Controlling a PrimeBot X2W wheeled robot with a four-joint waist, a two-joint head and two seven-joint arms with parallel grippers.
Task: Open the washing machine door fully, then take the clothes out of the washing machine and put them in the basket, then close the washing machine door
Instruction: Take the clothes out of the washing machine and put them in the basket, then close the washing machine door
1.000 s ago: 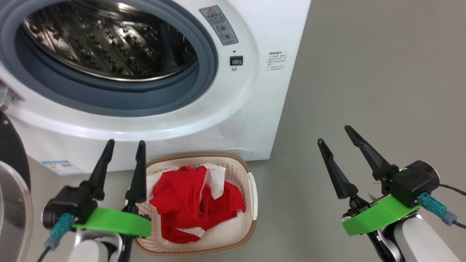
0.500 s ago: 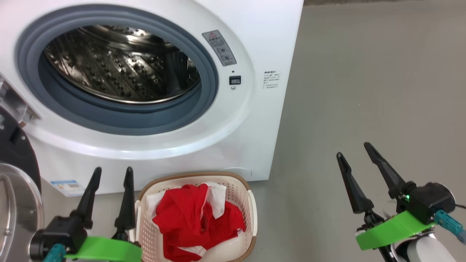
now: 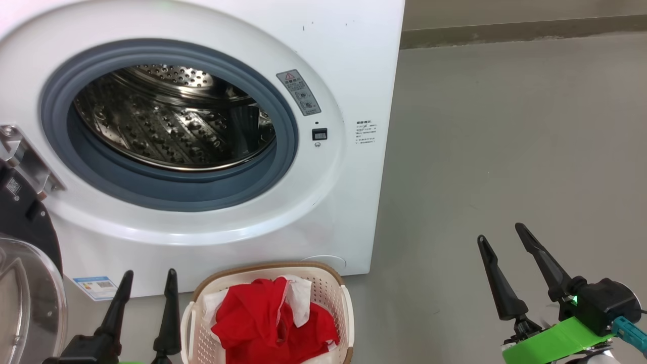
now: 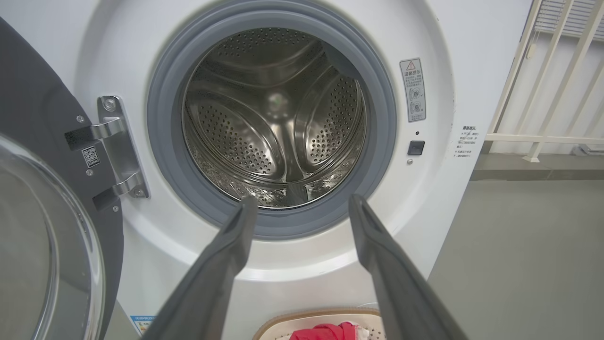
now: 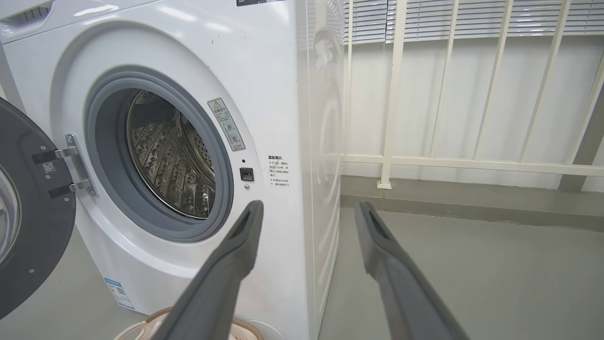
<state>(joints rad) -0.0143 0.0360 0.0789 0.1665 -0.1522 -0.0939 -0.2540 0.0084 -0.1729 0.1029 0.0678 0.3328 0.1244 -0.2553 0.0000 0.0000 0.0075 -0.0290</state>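
Grey concrete floor (image 3: 505, 151) spreads out to the right, and in the right wrist view a cream railing (image 5: 472, 163) stands before a pale wall behind it. On the floor sits the white washing machine (image 3: 349, 50). Its mouth is uncovered, ringed by a grey-blue rubber gasket (image 3: 177, 194). The washing machine door (image 4: 33, 118) is swung out to the left on a metal hinge (image 4: 115, 146), with its black rim and bulging glass window toward the camera. Inside, the perforated steel drum (image 4: 278, 123) holds no garments that can be seen.

Just in front of the machine's base stands the basket (image 3: 328, 298), cream with a brown rim. The clothes (image 3: 263, 323) lie heaped in it, red with white patches.

The left gripper (image 3: 150, 275) hangs just left of the basket, its dark fingers spread apart with nothing between them. The right gripper (image 3: 499, 231) hovers over bare floor, well right of the machine, its fingers likewise wide and empty.

A grey warning label (image 3: 298, 92) and a small black latch socket (image 3: 319, 134) sit right of the opening.
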